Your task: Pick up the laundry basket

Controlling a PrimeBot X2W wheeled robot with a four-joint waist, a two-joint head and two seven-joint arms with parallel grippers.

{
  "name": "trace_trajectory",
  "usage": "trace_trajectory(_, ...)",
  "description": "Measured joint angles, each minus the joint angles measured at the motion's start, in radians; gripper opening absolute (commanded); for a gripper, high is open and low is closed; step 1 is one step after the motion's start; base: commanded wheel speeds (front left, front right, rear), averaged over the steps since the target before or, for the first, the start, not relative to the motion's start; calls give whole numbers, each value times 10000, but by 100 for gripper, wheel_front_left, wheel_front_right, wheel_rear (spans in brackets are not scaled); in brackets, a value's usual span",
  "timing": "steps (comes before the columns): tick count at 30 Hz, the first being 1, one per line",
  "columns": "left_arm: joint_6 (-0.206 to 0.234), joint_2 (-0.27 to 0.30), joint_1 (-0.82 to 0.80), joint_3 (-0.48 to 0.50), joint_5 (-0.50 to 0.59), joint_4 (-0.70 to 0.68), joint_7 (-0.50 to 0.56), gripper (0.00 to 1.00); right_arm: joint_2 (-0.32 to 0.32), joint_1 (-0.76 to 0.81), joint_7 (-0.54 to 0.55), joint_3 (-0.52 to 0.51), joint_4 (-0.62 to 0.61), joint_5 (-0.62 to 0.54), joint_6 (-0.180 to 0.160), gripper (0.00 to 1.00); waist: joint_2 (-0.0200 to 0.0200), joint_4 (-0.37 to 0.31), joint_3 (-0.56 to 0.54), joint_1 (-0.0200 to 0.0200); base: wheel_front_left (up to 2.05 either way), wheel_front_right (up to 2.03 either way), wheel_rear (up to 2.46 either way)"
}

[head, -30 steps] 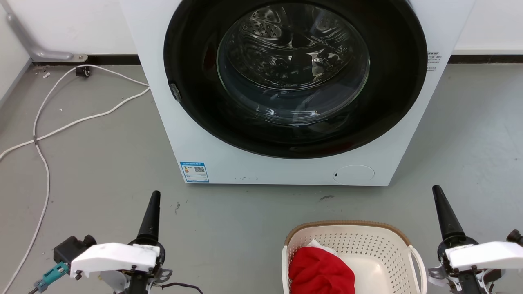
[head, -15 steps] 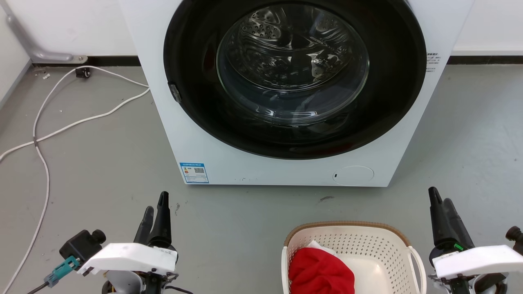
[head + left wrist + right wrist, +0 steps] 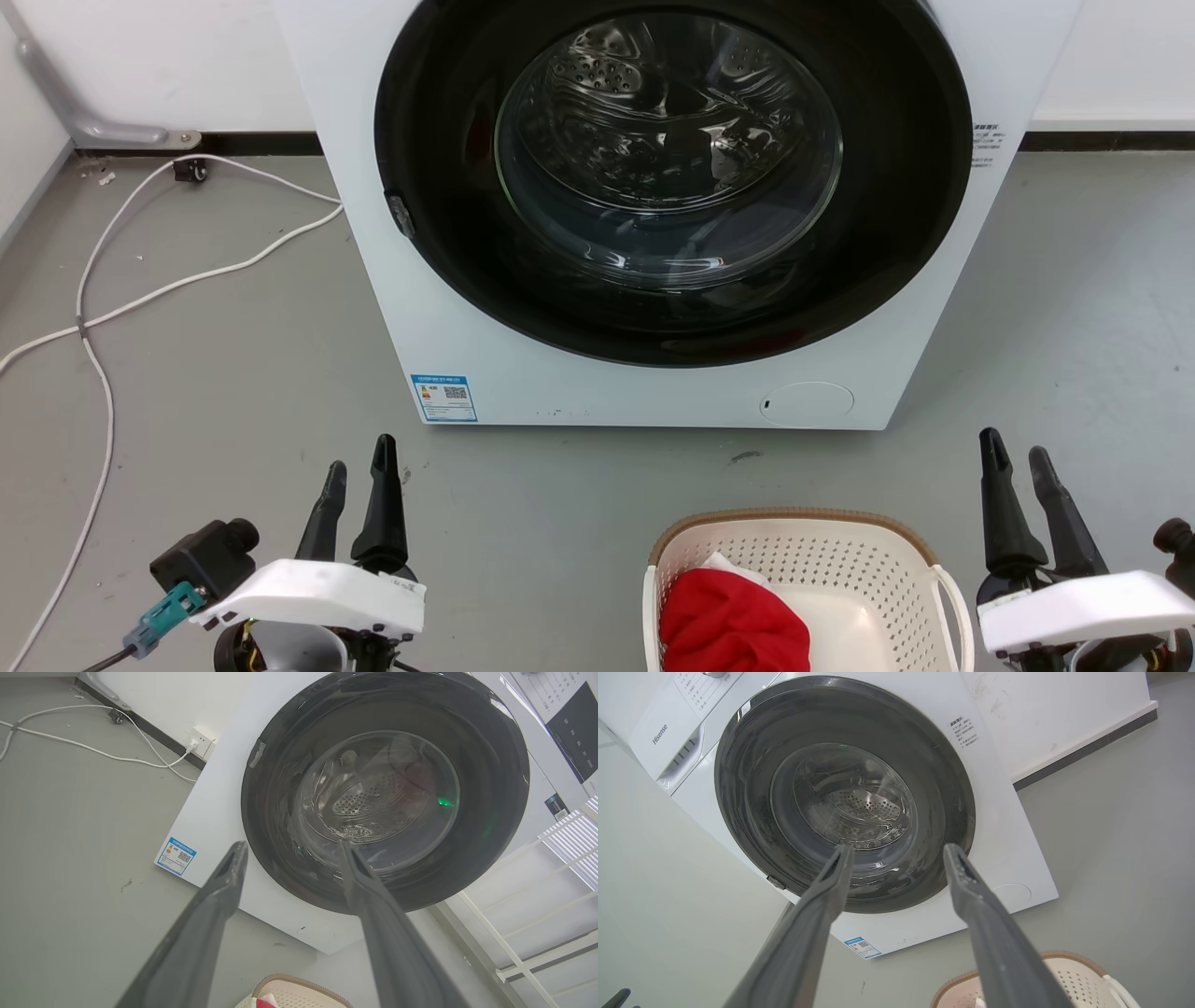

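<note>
Black and long-fingered, the left tool [image 3: 358, 453] stands parted with nothing between its jaws. Its own wrist view shows a wide clear gap, through which the washing machine's [image 3: 653, 397] dark round door is framed. The right tool [image 3: 1012, 444] is spread much the same and is just as empty. Both point up and forward at the machine rather than down at anything they could take.

Outward from there, the laundry basket [image 3: 840, 555] sits on the grey floor [image 3: 523, 523] in front of the machine and apart from it, toward the robot's right. Its brown rim and cream perforated wall run off the bottom edge of the head view. A red garment [image 3: 733, 621] lies heaped inside it. The basket's looped right handle [image 3: 954, 607] is just beside the right tool, while the left tool is well apart from the basket's near wall. A white cable [image 3: 93, 308] trails over the floor far to the left.

By my reading the task has barely begun — no contact and no grip, with the basket resting flat. What is left is the reach down to the handles or rim, the closing and the lift.
</note>
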Motion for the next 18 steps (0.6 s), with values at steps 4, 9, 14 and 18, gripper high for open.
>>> trace_trajectory(4, 15, 2, 40, -96, 491, -56, -113, 100, 0, 151, -144, 40, -84, -520, 0, 100, 0, -1, -22, 0, 0, 0, 0)
trace_trajectory(9, 52, 2, 149, -174, 999, -127, -265, 100, -2, 206, -288, 75, -257, -1177, 0, 100, 0, -6, -34, 0, 0, 0, 0)
trace_trajectory(14, 54, 4, 200, -205, 1476, -215, -408, 100, -2, 322, -422, 100, -397, -1814, 0, 100, 0, 0, -28, 0, 0, 0, 0)
trace_trajectory(18, 69, 6, 239, -247, 1941, -219, -514, 100, -2, 384, -518, 113, -491, -2276, 0, 100, 0, 6, -30, 0, 0, 0, 0)
